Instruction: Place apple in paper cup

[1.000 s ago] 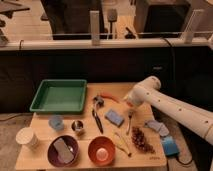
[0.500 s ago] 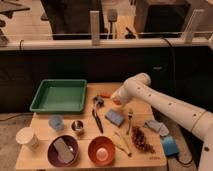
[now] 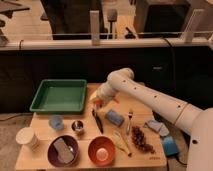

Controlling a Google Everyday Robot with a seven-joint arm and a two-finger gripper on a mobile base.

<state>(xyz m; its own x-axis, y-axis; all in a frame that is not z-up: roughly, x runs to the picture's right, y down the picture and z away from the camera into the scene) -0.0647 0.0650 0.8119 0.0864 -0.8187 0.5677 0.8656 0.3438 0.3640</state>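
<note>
My gripper (image 3: pixel 98 100) hangs at the end of the white arm, low over the table just right of the green tray. A small orange-yellow patch, part of a long thin orange thing, shows right at the gripper's tip; most of it is hidden by the gripper. I cannot tell whether the gripper touches it. The paper cup (image 3: pixel 26 137), wide and off-white, stands upright at the front left corner of the table, far from the gripper.
A green tray (image 3: pixel 36 102) sits at the back left. A light-blue cup (image 3: pixel 56 121), a metal cup (image 3: pixel 77 126) and a purple bowl lie between gripper and paper cup, an orange bowl in front of the gripper. A blue sponge (image 3: pixel 114 117), a fork (image 3: pixel 130 120) and grapes (image 3: pixel 141 140) lie to the right.
The arm has swung left across the table, and the gripper has moved left and slightly up, to the long orange thing beside the green tray.
</note>
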